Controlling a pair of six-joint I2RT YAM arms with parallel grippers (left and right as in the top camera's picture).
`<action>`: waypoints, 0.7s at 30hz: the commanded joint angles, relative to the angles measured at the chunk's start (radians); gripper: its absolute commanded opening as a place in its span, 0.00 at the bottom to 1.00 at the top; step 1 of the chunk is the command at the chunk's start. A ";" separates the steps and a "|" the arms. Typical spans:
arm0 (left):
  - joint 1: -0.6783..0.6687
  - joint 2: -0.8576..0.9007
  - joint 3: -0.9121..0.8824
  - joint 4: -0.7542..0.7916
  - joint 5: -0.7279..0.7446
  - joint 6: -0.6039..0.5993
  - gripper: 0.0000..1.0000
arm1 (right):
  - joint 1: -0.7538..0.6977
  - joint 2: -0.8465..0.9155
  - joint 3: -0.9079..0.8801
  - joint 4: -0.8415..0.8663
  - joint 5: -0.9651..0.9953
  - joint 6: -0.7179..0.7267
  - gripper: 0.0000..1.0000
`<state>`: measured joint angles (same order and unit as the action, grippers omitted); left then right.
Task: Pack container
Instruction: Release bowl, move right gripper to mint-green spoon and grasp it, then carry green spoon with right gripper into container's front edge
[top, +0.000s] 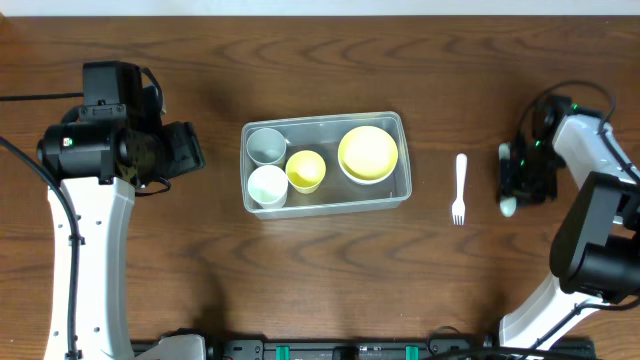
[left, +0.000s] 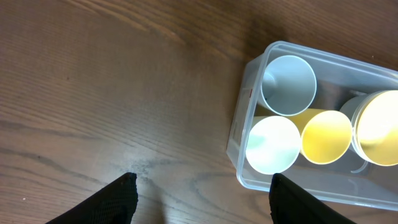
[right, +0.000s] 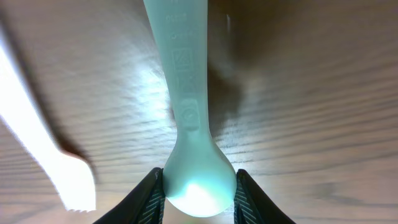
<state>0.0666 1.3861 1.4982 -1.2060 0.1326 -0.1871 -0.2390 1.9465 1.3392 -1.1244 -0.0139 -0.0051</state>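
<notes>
The clear container sits mid-table and holds a grey cup, a white cup, a yellow cup and a yellow bowl. My left gripper is open and empty, left of the container. In the left wrist view its fingers hover over bare wood beside the container's corner. My right gripper at the far right is shut on the bowl of a pale mint spoon, fingers on both its sides. A white fork lies between the container and the right gripper.
The fork's tines also show in the right wrist view, just left of the spoon. The brown wooden table carries nothing else. The arm bases stand at the front left and front right.
</notes>
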 joint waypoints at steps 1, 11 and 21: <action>0.004 0.000 -0.005 -0.005 0.010 -0.005 0.68 | 0.025 -0.083 0.113 -0.025 -0.076 -0.016 0.05; 0.004 0.000 -0.005 -0.005 0.010 -0.006 0.68 | 0.281 -0.364 0.257 0.013 -0.346 -0.374 0.03; 0.004 0.000 -0.005 -0.008 0.010 -0.005 0.68 | 0.715 -0.378 0.243 0.025 -0.298 -0.849 0.06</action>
<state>0.0666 1.3861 1.4982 -1.2068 0.1326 -0.1871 0.4053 1.5494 1.5929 -1.1011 -0.3218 -0.6449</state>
